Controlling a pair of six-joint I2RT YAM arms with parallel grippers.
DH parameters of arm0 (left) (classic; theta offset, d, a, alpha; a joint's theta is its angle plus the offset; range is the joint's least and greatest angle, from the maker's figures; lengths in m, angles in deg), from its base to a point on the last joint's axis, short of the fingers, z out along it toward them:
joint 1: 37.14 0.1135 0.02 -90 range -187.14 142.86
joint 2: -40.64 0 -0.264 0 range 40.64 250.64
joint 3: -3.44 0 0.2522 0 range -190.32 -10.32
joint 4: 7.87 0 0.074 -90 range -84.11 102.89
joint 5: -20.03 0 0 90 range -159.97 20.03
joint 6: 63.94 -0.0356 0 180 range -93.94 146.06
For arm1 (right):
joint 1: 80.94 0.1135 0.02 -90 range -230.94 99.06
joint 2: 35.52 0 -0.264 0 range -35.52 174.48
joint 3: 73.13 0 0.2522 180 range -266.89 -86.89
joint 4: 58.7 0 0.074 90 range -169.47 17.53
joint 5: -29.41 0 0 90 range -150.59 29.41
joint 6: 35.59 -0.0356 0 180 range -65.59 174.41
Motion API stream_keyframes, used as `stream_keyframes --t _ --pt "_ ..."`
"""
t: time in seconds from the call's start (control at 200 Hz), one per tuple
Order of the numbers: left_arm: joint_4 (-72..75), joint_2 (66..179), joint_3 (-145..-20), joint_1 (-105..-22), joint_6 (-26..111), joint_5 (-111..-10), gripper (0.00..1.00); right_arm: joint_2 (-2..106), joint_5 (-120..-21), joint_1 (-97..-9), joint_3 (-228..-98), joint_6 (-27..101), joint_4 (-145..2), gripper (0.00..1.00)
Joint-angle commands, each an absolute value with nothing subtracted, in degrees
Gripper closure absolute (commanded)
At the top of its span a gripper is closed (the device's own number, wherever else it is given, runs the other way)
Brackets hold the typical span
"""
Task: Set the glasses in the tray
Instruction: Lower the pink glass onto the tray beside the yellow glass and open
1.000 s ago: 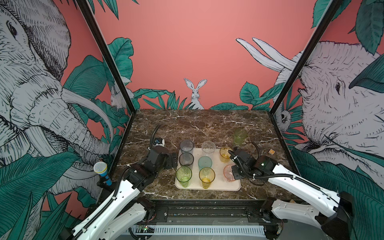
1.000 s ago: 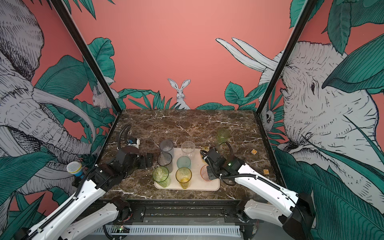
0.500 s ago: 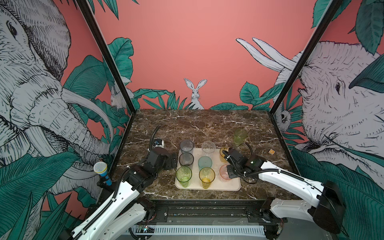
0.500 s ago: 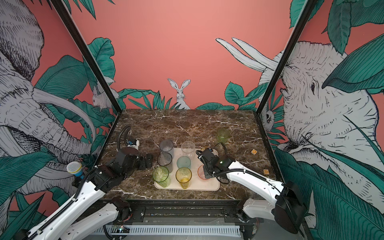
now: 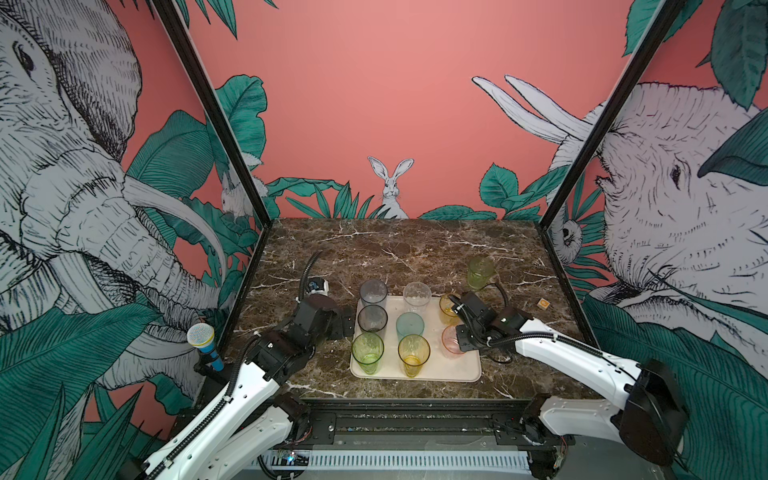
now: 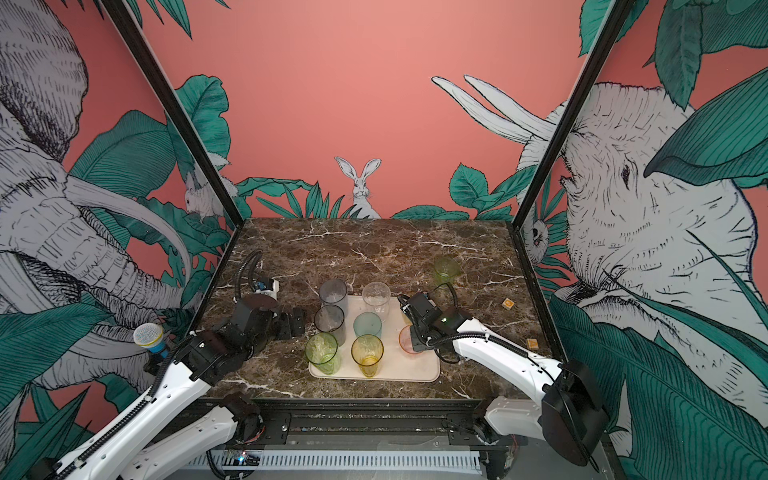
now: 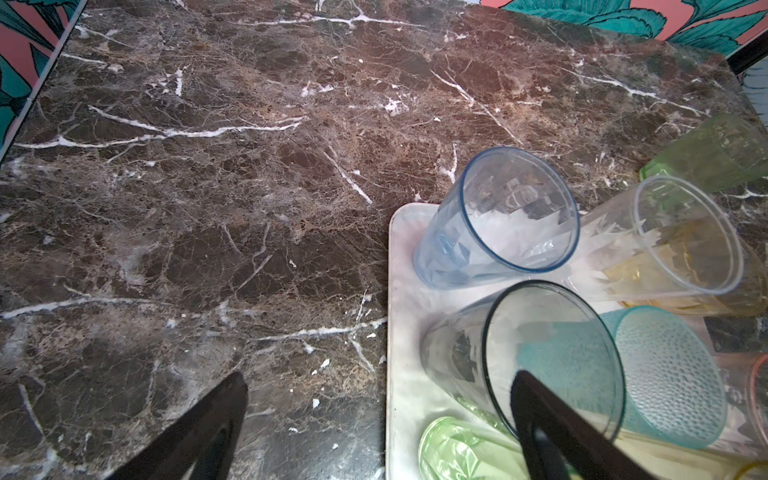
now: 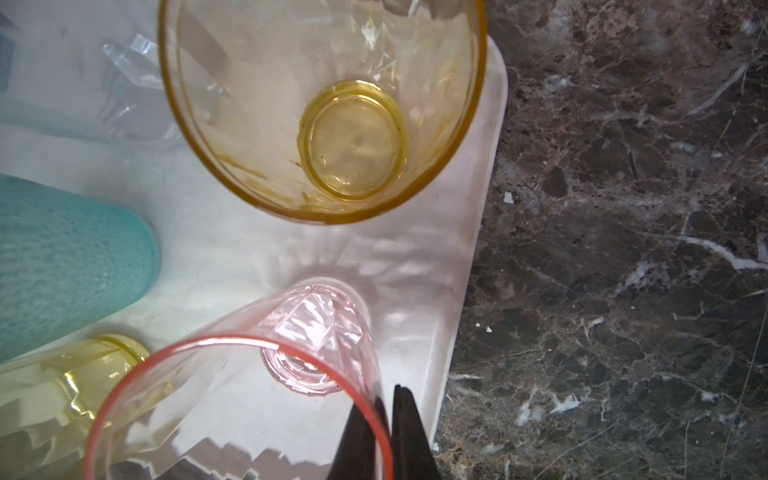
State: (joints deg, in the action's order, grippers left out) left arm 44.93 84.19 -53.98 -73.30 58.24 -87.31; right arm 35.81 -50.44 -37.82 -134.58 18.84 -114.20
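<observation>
Coral walls [image 5: 415, 104] painted with elephants, leaves and a rabbit close round a dark marble tabletop [image 5: 415, 249] veined in white; a small tan block [image 5: 543, 304] lies near its right edge. Toward the front sits the cream tray [image 5: 457, 370], with eight tumblers standing in it. The right gripper [image 8: 388, 415] has its fingers pinched together on the rim of the pink glass [image 8: 249, 395], whose base seems seated by the tray's right edge. I judge this the set-down step; next comes letting go and lifting clear without tipping it or knocking the amber glass [image 5: 449, 303] just beyond. One green glass [image 5: 480, 272] stands on the marble past the tray's far right corner, probably the next pick. The left gripper [image 7: 379, 376] hangs with fingers wide apart, empty, at the tray's left edge.
</observation>
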Motion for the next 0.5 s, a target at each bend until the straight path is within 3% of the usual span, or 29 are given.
stream_keyframes --t 0.0,0.495 --pt "44.54 84.15 -53.21 -72.91 59.55 -87.64 0.01 36.12 -50.95 -38.66 -133.96 19.23 -112.31 1.00" --pt "45.02 83.79 -53.21 -72.91 59.64 -87.97 0.01 37.95 -51.78 -40.44 -133.92 20.00 -110.29 1.00"
